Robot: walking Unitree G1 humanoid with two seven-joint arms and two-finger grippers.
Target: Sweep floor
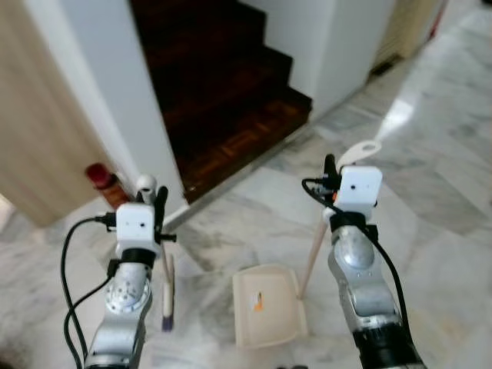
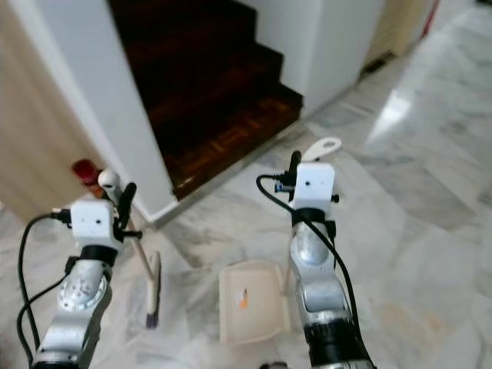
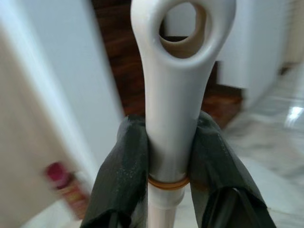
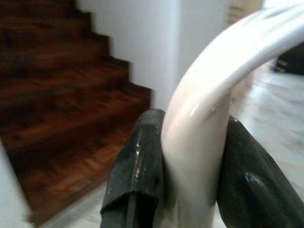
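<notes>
Two silver robot arms, seen from above, over grey-veined white marble floor (image 1: 446, 192). Left gripper (image 3: 172, 156) clamped around long white plastic broom handle (image 3: 173, 109), just under its ringed tip; purple-bristled broom head (image 1: 167, 317) on floor below. Between the grippers, low down, cream plastic dustpan (image 1: 269, 304) holding small orange scrap (image 1: 258, 304). Right gripper (image 4: 192, 152) pinching curved cream dustpan handle (image 4: 213, 95). Beyond both, dark wooden stairs (image 1: 223, 92).
</notes>
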